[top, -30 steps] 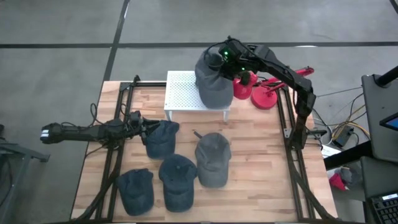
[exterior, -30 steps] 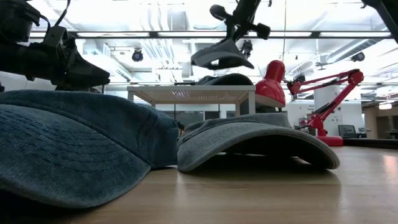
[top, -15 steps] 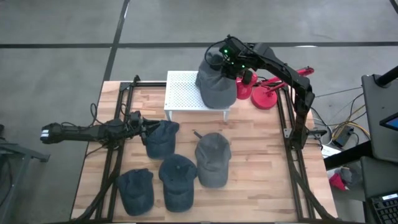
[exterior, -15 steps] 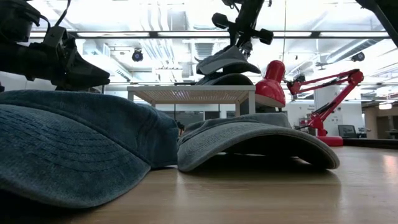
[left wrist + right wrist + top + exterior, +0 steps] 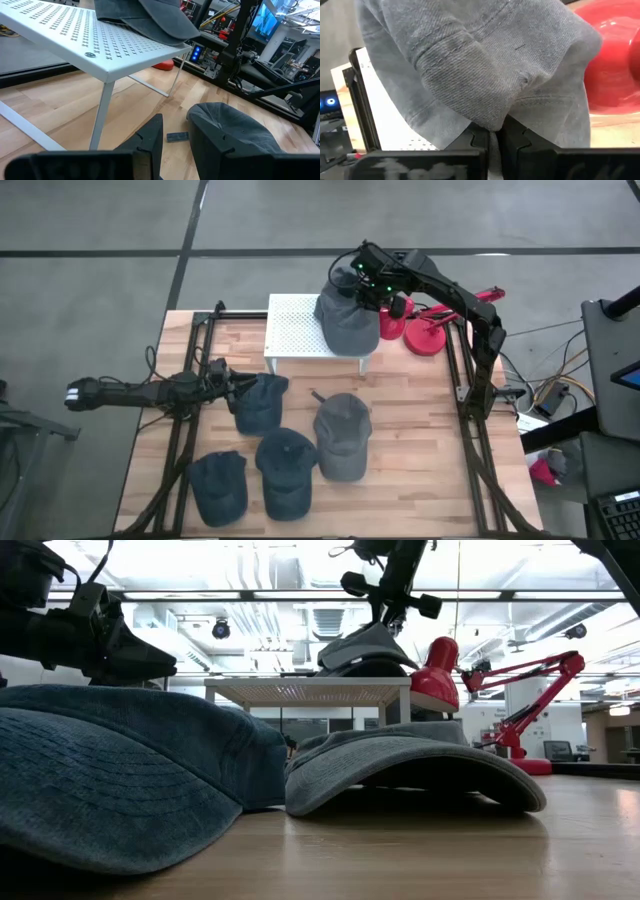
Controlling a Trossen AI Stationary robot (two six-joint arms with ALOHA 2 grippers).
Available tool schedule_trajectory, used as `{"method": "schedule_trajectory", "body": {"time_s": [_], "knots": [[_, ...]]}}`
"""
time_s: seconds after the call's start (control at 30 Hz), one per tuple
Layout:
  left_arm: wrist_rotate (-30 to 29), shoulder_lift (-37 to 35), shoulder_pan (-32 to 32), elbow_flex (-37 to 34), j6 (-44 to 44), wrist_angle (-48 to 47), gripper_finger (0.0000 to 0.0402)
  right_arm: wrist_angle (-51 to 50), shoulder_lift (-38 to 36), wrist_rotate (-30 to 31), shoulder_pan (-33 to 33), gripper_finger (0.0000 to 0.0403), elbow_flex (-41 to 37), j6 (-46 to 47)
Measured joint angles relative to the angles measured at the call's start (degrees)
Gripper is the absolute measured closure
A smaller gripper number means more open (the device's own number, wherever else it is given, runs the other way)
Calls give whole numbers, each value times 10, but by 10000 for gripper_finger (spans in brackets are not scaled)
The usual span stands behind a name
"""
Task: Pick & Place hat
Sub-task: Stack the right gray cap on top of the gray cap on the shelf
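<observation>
So the right gripper [image 5: 358,272] is up at about 1 o'clock on the table, parked over the white perforated stand [image 5: 292,325], and it's got a grey hat [image 5: 347,317] by the fabric. In the right wrist view the two fingers [image 5: 481,138] are squeezed together with a fold of that denim caught between them, so it's a tight pinch on the cloth, basically no gap. From table height the hat [image 5: 368,644] looks like it's sitting on top of another hat already on the stand, or just about touching it. I honestly can't tell if the full weight is down.

If I were driving this, I'd make sure the hat is properly resting on the pile before letting go, since part of it hangs off the stand's 3 o'clock edge toward the red lamp [image 5: 420,330]. Then spread the fingers fully and lift straight up so the fabric doesn't snag and get dragged off. Soft denim like that probably clings a bit.

The left gripper [image 5: 232,386] is just waiting over at 9 o'clock, hanging by a blue hat [image 5: 260,402], fingers [image 5: 151,142] apart and holding nothing. Three more hats [image 5: 285,470] are lying around 6 o'clock, still to be moved I'd guess.
</observation>
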Motion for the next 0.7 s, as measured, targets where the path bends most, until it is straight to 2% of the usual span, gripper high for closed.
{"method": "schedule_trajectory", "body": {"time_s": [0.17, 0.5, 0.7], "knots": [[0, 0, 0, 0, 0, 0, 307, 1, 0, -1, -1, 382, -1, -7], [0, 0, 0, 0, 1, 0, 307, 5, -2, -21, -4, 311, -1, -35], [0, 0, 0, 0, -1, 0, 307, 5, -4, -26, -15, 286, -1, -46]]}}
